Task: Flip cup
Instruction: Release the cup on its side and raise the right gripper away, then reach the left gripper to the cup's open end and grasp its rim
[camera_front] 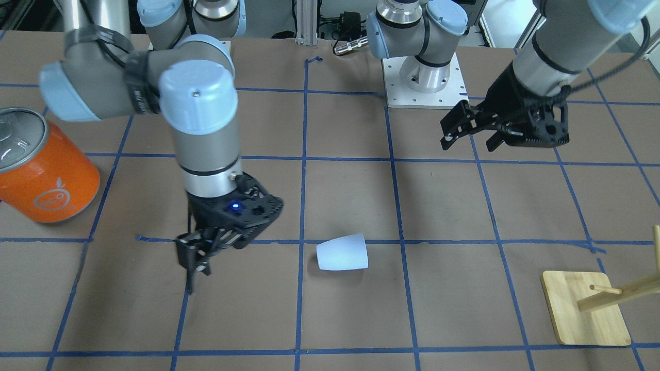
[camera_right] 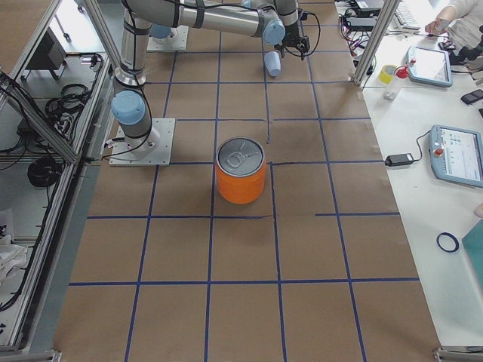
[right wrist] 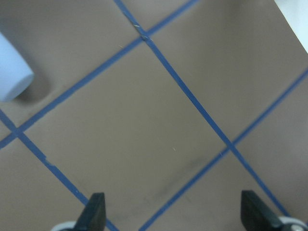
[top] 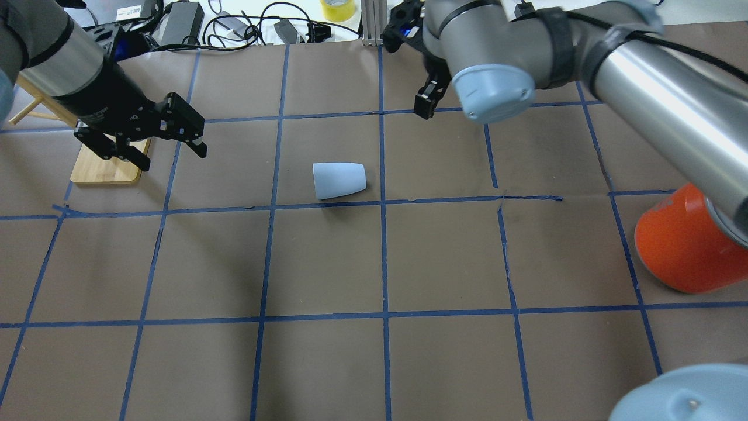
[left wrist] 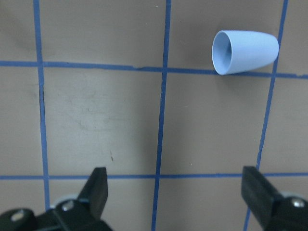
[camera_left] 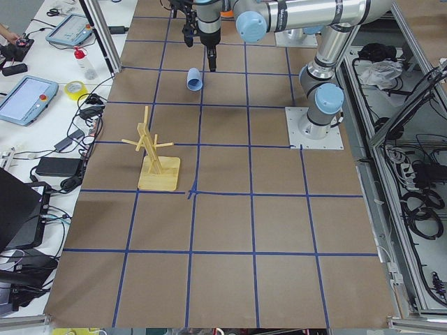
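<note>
Flip pending: the cup point(top: 339, 180) lies on its side at mid-frame in the overhead view, mouth toward frame left, and the left wrist view shows it empty. The left gripper point(top: 172, 156) and right gripper point(camera_front: 195, 265) both hang spread, clear of it. You'd best pinch across its wall, then tip it upright. The orange can point(camera_front: 44, 170) is lidded, contents unseen.
</note>
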Controlling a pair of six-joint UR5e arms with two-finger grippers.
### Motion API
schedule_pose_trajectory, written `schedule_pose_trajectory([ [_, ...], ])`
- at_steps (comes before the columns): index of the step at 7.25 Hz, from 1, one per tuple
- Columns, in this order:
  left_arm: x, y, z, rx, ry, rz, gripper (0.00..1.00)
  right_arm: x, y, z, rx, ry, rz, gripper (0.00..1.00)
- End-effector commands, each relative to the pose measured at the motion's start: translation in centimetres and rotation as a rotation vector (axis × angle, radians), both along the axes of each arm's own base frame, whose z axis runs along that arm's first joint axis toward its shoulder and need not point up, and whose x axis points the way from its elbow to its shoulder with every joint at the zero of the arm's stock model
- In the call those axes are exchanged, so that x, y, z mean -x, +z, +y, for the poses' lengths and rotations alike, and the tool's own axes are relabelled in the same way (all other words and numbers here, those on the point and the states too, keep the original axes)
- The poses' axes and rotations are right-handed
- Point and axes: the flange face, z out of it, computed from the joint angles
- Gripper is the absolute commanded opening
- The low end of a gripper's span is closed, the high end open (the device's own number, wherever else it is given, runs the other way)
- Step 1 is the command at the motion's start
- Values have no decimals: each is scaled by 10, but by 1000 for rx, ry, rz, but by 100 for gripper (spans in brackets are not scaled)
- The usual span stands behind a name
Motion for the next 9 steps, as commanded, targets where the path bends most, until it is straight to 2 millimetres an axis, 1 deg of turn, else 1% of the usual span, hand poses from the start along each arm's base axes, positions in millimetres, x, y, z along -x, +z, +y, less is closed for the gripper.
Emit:
schedule_pose_trajectory([
  [1, -5, -78, -29, -107, 15, 178, 100, 68, 56, 30, -54, -482, -74, 100],
  [2, -6, -109, -52, -67, -3, 226, 100, 82, 70, 51, -128, -532, -55, 100],
  [3, -4, -139, -73, -25, 5, 284, 100, 98, 86, 70, -166, -633, -55, 100],
  [4, -1, -164, -90, 10, 18, 360, 98, 99, 100, 87, -160, -736, -70, 100],
  [5, 9, -185, -101, 18, 46, 503, 98, 95, 104, 92, -169, -814, -104, 100],
  [6, 16, -205, -109, 27, 70, 606, 98, 94, 96, 92, -206, -834, -111, 100],
  [7, 20, -224, -113, 7, 100, 685, 97, 92, 92, 88, -215, -832, -130, 100],
  [8, 24, -241, -117, 0, 115, 734, 97, 89, 89, 89, -241, -830, -156, 100],
  [9, 34, -255, -119, -12, 152, 847, 88, 88, 89, 88, -239, -824, -165, 100],
])
